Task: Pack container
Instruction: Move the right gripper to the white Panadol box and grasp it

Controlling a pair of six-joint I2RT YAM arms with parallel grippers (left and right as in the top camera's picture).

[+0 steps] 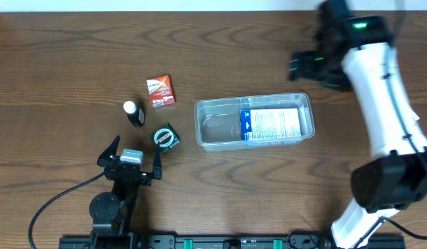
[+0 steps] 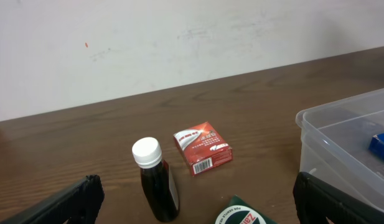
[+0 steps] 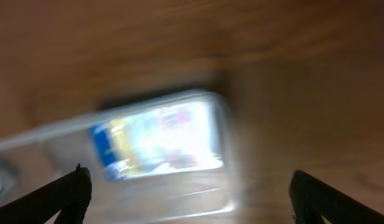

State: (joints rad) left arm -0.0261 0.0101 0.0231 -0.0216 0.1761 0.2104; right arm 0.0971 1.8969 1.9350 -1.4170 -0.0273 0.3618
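The clear plastic container (image 1: 220, 128) lies at the table's middle with a blue and white box (image 1: 270, 124) inside its right half. It also shows blurred in the right wrist view (image 3: 117, 193) and at the right edge of the left wrist view (image 2: 341, 134). A red box (image 1: 160, 91), a dark bottle with a white cap (image 1: 133, 113) and a green box (image 1: 166, 137) lie left of it. My left gripper (image 1: 133, 160) is open and empty just below the green box (image 2: 241, 214). My right gripper (image 1: 300, 66) is open and empty, raised above the table behind the container's right end.
The red box (image 2: 203, 148) and the bottle (image 2: 155, 180) stand ahead of my left fingers. A black cable (image 1: 57, 200) runs along the front left. A pale wall rises behind the table's far edge.
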